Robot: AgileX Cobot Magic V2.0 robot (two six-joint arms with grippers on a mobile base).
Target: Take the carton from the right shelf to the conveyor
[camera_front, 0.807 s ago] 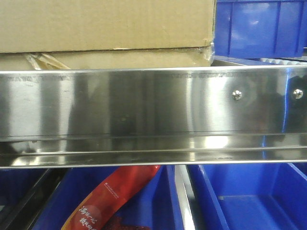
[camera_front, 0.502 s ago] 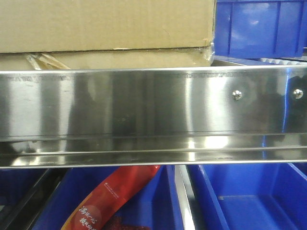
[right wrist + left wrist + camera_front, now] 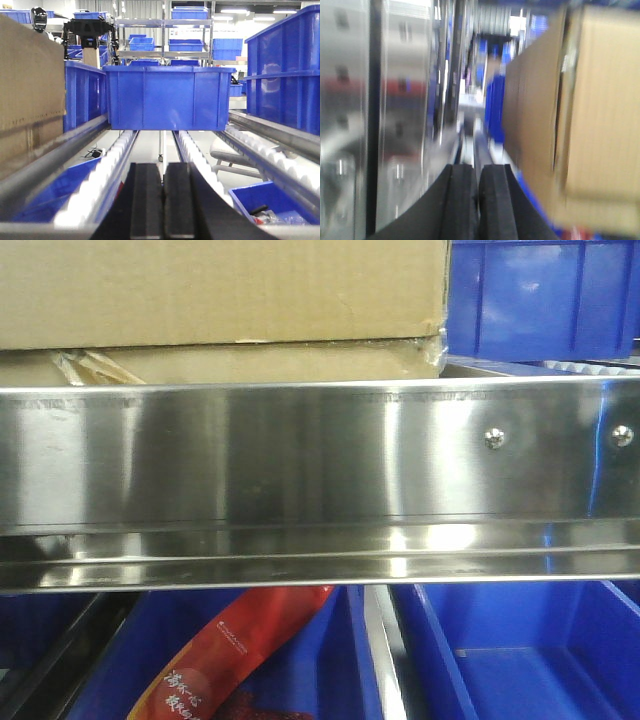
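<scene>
The brown carton (image 3: pixel 220 300) sits on the right shelf behind its shiny steel front rail (image 3: pixel 300 480), filling the upper left of the front view. In the left wrist view the carton (image 3: pixel 580 115) stands to the right of my left gripper (image 3: pixel 478 172), which is shut and empty, apart from the box, beside a steel upright (image 3: pixel 350 120). My right gripper (image 3: pixel 163 170) is shut and empty too, over the roller lane, with the carton's side (image 3: pixel 30 85) at its far left. The conveyor is out of view.
A blue bin (image 3: pixel 545 300) stands right of the carton on the shelf. Below the rail are blue bins (image 3: pixel 510 660), one holding a red packet (image 3: pixel 235 650). A blue bin (image 3: pixel 170 97) blocks the roller lane ahead of my right gripper, with another (image 3: pixel 285 70) at right.
The front view is almost unchanged; only the dark reflections on the steel rail have shifted slightly.
</scene>
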